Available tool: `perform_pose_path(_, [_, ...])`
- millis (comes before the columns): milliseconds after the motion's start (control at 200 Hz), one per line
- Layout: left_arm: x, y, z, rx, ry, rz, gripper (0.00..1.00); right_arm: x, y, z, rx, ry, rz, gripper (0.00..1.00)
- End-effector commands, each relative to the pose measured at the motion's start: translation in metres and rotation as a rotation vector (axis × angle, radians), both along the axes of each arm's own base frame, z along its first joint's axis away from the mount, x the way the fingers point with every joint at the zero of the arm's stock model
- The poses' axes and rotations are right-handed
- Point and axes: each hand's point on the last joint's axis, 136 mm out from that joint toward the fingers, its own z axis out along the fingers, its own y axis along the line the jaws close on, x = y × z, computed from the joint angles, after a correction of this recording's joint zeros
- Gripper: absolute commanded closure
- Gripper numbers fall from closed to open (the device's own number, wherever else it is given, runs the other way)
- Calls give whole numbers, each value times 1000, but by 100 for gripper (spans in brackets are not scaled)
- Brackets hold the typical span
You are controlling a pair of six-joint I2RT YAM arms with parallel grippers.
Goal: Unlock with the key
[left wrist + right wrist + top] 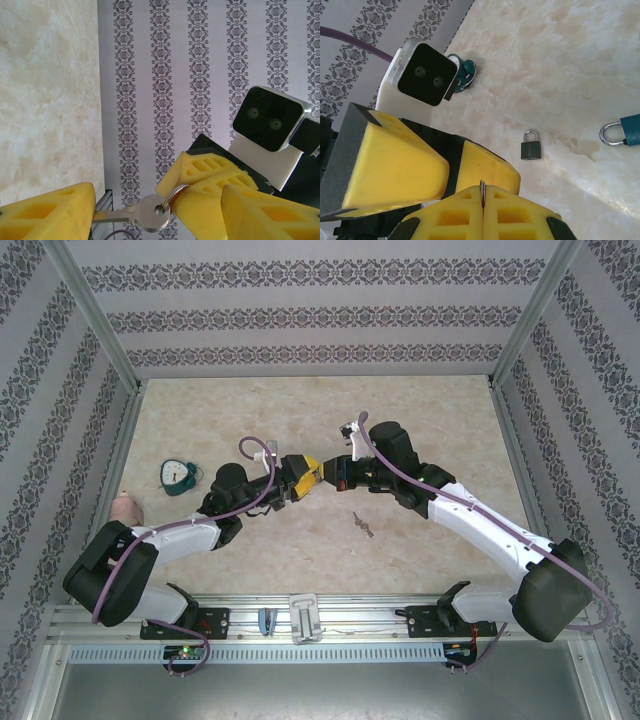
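The key [145, 214] is showing brushed, dull-silver metal — its ring [172, 192] is gleaming brighter. The left end effector [157, 217] is showing matt yellow plastic fingers [50, 212]; the tabletop [45, 90] is looking smooth, faintly glossy, marbled.

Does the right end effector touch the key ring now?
Touching. The right wrist view shows the key ring pinched between the shut jaws of the right end effector.

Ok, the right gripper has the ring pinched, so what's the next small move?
Probably close the left gripper on the key: its fingers stand apart either side of it, and the key is held only by its ring, pinched in the shut right gripper. A firm hold on the key itself seems needed before going to the padlock.
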Motion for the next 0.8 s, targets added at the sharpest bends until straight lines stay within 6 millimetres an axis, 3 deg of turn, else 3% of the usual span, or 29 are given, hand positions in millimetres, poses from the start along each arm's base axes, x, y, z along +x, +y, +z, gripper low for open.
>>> perform_pose_path(0, [-1,-11,20,-71,-60,-25,39,0,2,-1,28,-11,8,100])
perform_pose_path(200, [0,-11,18,-89,-55,-22,57,-4,2,-6,24,-3,18,100])
perform_pose_path(335, [2,-11,14,-87,-47,-20,62,-5,1,-8,19,0,19,100])
perform_pose_path(455, [2,-9,7,-81,-33,-8,40,-2,-4,-4,20,-24,-11,100])
perform_pose_path(530, [2,-9,3,-67,-22,-6,34,1,-9,1,24,-44,-37,100])
perform_pose_path(794, [-1,-15,-3,-25,-2,-35,31,7,-13,10,55,-74,-69,100])
